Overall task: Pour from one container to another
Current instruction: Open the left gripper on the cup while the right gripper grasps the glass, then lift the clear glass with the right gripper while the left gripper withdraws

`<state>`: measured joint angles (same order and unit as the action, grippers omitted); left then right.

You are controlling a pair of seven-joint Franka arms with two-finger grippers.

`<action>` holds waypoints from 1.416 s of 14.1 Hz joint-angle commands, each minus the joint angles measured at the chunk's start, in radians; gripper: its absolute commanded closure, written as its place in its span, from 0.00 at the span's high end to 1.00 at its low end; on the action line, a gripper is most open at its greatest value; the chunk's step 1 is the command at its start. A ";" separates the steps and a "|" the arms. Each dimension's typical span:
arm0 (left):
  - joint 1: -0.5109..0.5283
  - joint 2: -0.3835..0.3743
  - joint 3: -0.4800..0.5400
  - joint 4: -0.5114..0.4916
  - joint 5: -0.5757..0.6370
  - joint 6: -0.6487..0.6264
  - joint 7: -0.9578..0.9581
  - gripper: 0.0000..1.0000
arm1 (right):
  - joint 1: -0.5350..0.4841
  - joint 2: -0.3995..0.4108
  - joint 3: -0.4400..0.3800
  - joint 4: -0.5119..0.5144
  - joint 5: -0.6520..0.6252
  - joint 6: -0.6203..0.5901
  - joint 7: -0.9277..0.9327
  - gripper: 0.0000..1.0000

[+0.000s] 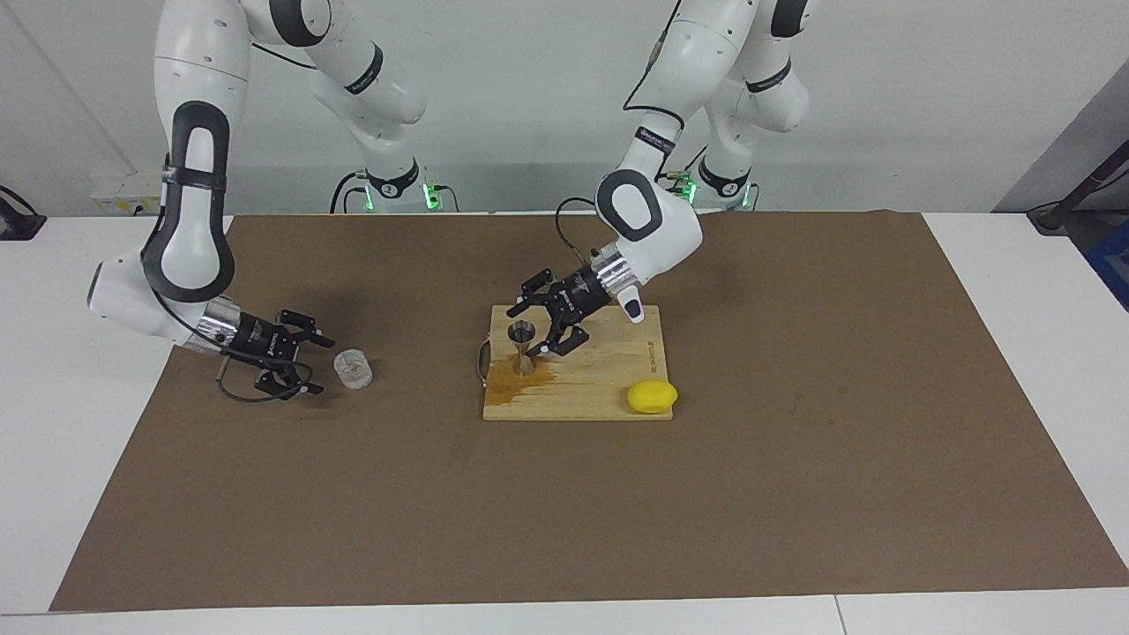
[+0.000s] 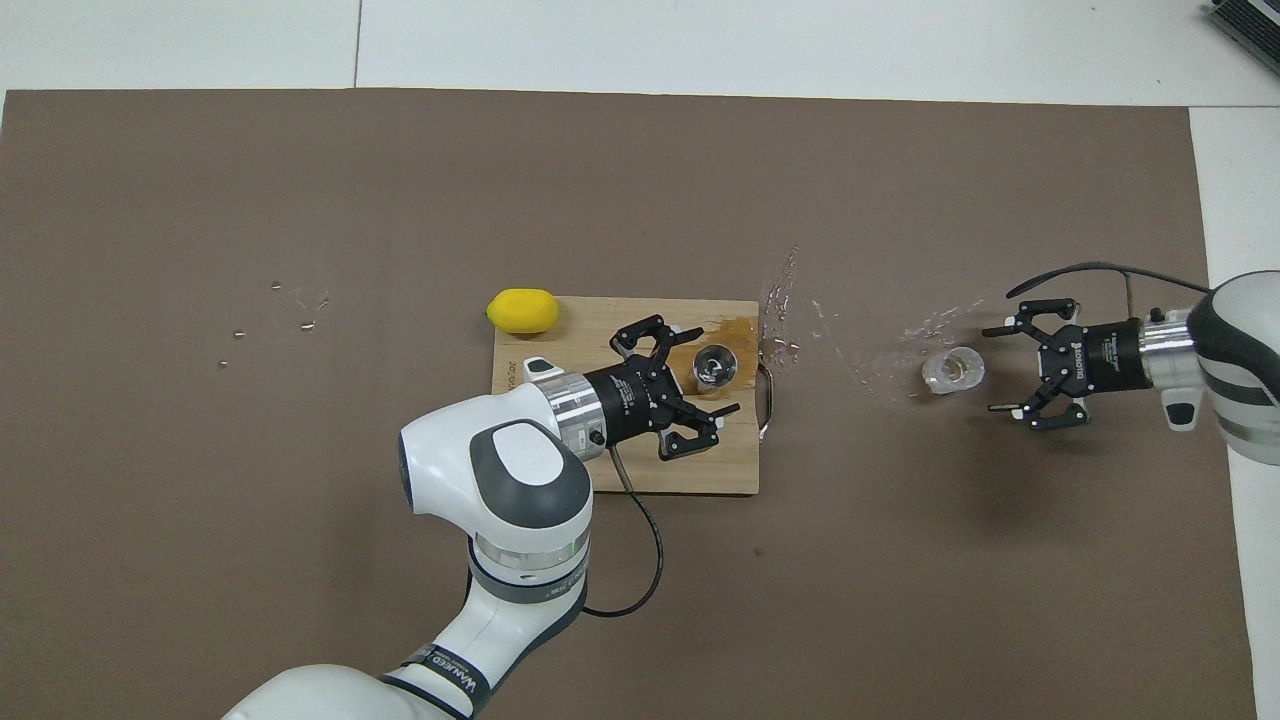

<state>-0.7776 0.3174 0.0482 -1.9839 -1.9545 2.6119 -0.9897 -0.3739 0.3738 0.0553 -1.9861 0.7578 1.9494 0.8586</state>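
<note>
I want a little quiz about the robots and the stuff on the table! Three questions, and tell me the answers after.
1. True or false: the lemon is lying on the clear cup.
2. Which thing stands on the cutting board, beside its wet stain? A) the clear cup B) the metal jigger C) a spoon
3. Fill in: the right gripper is open, low beside the ____.

Key
1. False: it rests at the board's corner; the cup stands on the brown mat toward the right arm's end.
2. B; the open left gripper is beside it.
3. Clear cup.
</note>
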 commanded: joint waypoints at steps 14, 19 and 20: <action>0.205 -0.242 0.029 -0.044 0.705 0.069 -0.009 1.00 | 0.044 -0.050 0.014 -0.128 0.135 0.111 -0.104 0.86; 0.381 -0.231 0.030 0.077 1.210 0.069 -0.007 1.00 | 0.044 -0.050 0.014 -0.128 0.138 0.112 -0.102 0.68; 0.400 -0.234 0.030 0.100 1.288 0.068 -0.004 1.00 | 0.044 -0.050 0.014 -0.128 0.138 0.112 -0.102 0.58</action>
<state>-0.4203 0.0854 0.0899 -1.9303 -0.7908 2.6785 -1.0009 -0.3275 0.3500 0.0673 -2.0812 0.8598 2.0398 0.7902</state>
